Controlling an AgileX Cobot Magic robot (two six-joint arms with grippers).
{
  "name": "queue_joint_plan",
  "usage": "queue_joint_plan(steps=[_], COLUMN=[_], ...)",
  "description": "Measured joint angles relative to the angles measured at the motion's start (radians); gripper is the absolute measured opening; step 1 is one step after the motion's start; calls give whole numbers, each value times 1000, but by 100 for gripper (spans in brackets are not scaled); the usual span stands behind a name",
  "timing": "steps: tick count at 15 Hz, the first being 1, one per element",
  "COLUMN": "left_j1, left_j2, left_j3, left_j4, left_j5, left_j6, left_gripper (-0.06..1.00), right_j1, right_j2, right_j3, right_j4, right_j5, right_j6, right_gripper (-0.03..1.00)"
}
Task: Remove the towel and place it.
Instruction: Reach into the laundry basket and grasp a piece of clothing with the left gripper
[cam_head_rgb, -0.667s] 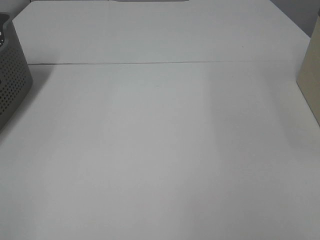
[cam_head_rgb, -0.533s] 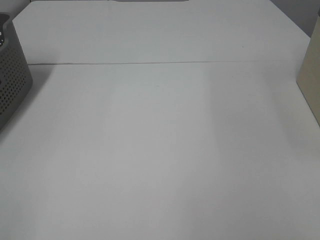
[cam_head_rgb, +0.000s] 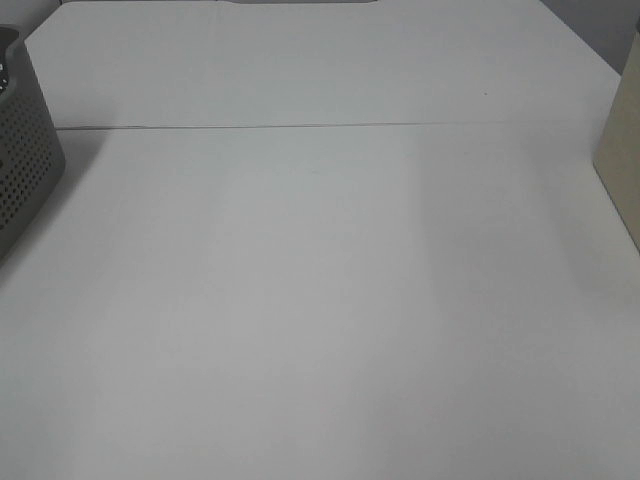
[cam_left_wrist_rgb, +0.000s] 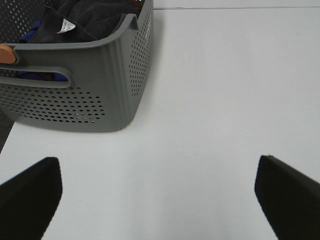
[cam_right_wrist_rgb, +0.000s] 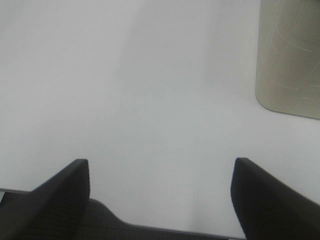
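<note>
The towel (cam_left_wrist_rgb: 82, 17), a dark, almost black cloth with a small white tag, lies bundled inside the grey perforated basket (cam_left_wrist_rgb: 107, 85). In the exterior high view only the basket's corner (cam_head_rgb: 25, 150) shows at the left edge; neither arm appears there. My left gripper (cam_left_wrist_rgb: 157, 192) hovers over bare white table short of the basket, its black fingers (cam_left_wrist_rgb: 30, 192) wide apart with nothing between them. Above the table's near edge my right gripper (cam_right_wrist_rgb: 160, 197) is open too and holds nothing.
A beige container (cam_right_wrist_rgb: 290, 55) stands at the table's right side, also seen as a beige container (cam_head_rgb: 622, 150) at the right edge. Blue fabric (cam_left_wrist_rgb: 30, 32) and an orange-brown knob (cam_left_wrist_rgb: 6, 52) show in the basket. A seam (cam_head_rgb: 320, 126) crosses the white table.
</note>
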Motion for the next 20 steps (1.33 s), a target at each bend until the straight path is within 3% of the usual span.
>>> queue_joint_plan(steps=[20], left_j1=[0], left_j2=[0], left_j3=[0], left_j4=[-4], left_j5=[0], left_j6=[0], left_gripper=[99], right_j1=[0], right_j2=[0], right_j3=[0], right_j4=[0], right_j5=[0], right_j6=[0], right_gripper=[75])
